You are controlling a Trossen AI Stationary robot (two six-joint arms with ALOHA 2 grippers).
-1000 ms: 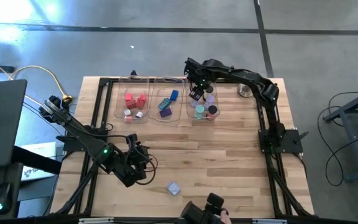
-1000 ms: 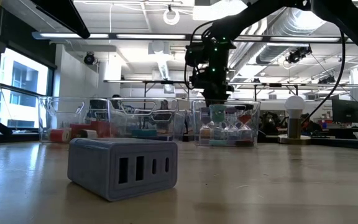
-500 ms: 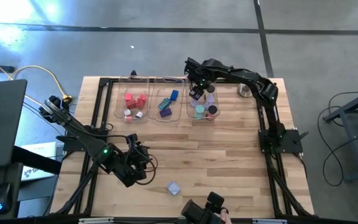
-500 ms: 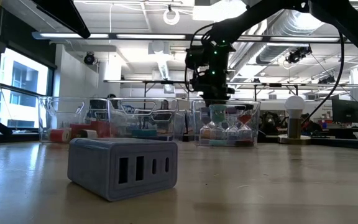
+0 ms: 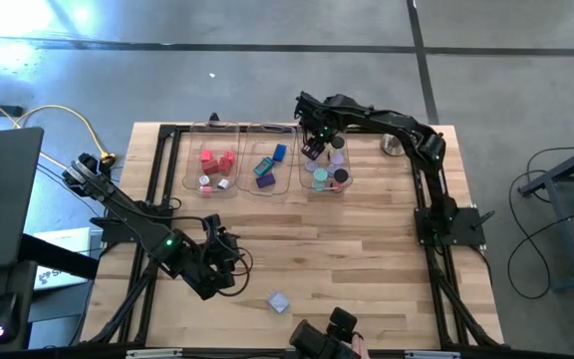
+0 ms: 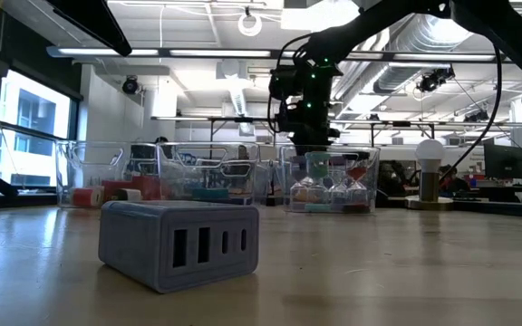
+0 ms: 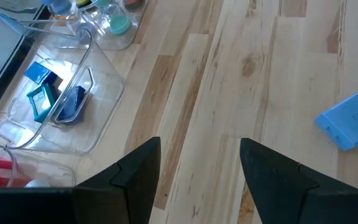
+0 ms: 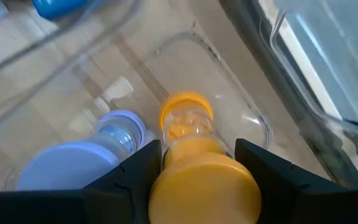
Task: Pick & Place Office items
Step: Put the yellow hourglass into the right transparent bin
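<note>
1. High view.
   - Right gripper (image 5: pixel 313 152): over the clear tray (image 5: pixel 325 187) nearest the right arm, at the far edge of the table.
   - Round pieces (image 5: pixel 329 176) in lilac, teal and black stand inside that tray.
   - Left gripper (image 5: pixel 225 261): waits over the near left of the table.
   - Blue-grey block (image 5: pixel 278 301): alone on bare wood, well apart from all 3 trays.
   - No writing legible.

2. Low view.
   - Right gripper (image 6: pixel 307 143): just above the tray rim; contents of the jaws not visible here.
   - Blue-grey block (image 6: pixel 178 244): rigid, boxy, 4 slots on 1 face. Likely light and stiff.
   - Take hold across 2 flat opposite sides, clear of the slots.
   - No brand or label readable.

3. Left wrist view.
   - Left gripper (image 7: pixel 197 180): fingers spread wide, nothing between them.
   - Blue-grey block (image 7: pixel 351 119): flat on the wood, off to 1 side.
   - Blue and teal pieces (image 7: pixel 47 99) in the middle tray (image 7: pixel 104 124).
   - No print legible.

4. Right wrist view.
   - Right gripper (image 8: pixel 197 174): fingers closed in on an orange piece (image 8: pixel 199 190), apparently clamped at its round rim.
   - Looks like hard, smooth plastic: light, stiff, probably slippery.
   - Grip across the full width, squarely, to stop it rolling out.
   - Lilac-capped hourglasses stand just beside, in the tray.
   - No lettering visible.
</note>
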